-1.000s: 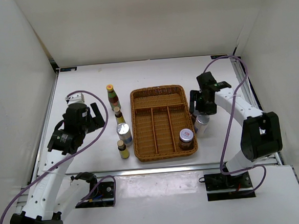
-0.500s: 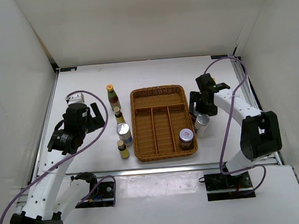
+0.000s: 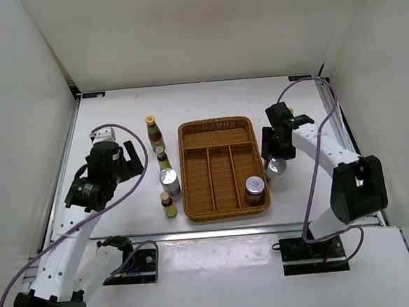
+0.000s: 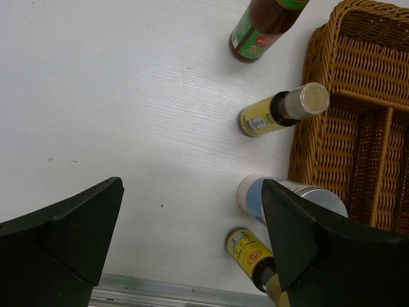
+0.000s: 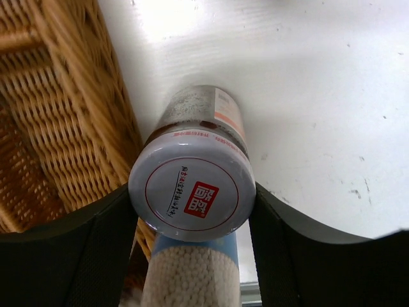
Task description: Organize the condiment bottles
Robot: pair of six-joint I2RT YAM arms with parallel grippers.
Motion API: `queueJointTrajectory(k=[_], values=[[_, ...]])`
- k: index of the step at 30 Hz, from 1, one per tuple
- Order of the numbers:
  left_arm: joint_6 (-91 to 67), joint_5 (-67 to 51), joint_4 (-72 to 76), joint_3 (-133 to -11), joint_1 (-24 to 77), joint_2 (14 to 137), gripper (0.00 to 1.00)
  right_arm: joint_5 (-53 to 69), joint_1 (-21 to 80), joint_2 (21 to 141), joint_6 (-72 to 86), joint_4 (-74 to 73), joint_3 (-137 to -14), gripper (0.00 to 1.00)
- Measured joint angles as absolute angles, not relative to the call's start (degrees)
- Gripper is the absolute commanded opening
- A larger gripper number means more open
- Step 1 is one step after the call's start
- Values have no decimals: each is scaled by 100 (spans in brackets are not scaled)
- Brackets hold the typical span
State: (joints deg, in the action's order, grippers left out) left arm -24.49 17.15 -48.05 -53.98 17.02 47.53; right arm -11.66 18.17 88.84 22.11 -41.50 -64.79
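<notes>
Right wrist: right gripper (image 5: pixel 192 208) clasps silver-lidded jar (image 5: pixel 195 118) beside tray's (image 5: pixel 70 128) 3 o'clock rim. Left gripper (image 4: pixel 190 188) gapes over open surface (image 4: pixel 96 96).

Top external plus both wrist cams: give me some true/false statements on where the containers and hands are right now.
1. A silver-lidded jar stands in the wicker tray's near-right compartment. True.
2. The left hand is shut on something. False: it is open and empty.
3. The right hand is closed on a second silver-lidded jar, outside the tray on its right. True.
4. Both yellow-labelled brown bottles are in the tray. False: they stand on the table, left of the tray.
</notes>
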Motion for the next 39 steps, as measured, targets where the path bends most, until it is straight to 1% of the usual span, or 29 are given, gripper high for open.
queueJointTrajectory(k=[3, 7, 8, 14, 17, 22, 28, 33, 37, 39], values=[[-2449, 1717, -4803, -5398, 1702, 4753, 100, -1278, 1929, 8663, 2202, -4324, -6484, 42], [-2449, 1715, -4803, -5398, 1702, 4753, 100, -1505, 2099, 8281, 2158, -4641, -6681, 33], [-2449, 1717, -4803, -5398, 1702, 4753, 100, -1553, 2132, 8189, 2139, -4703, -6783, 33], [-2449, 1717, -4805, -5398, 1702, 4753, 100, -1723, 2338, 7819, 1892, -4969, -7505, 26], [-2449, 1717, -4805, -5398, 1702, 4753, 100, -1621, 2412, 7771, 1737, -5009, -7752, 23], [-2449, 1717, -4803, -5398, 1702, 4753, 100, -1164, 2613, 7793, 1575, -5030, -7824, 21], [-2449, 1715, -4803, -5398, 1702, 4753, 100, -764, 3210, 7964, 1566, -4947, -7728, 19], [-2449, 1717, -4805, -5398, 1702, 4753, 100, -613, 3474, 8187, 1656, -4696, -7371, 19], [-2449, 1715, -4805, -5398, 1702, 4753, 100, -749, 3577, 8438, 1809, -4416, -6925, 19], [-2449, 1717, -4805, -5398, 1702, 4753, 100, -849, 3607, 8523, 1885, -4309, -6713, 22]])
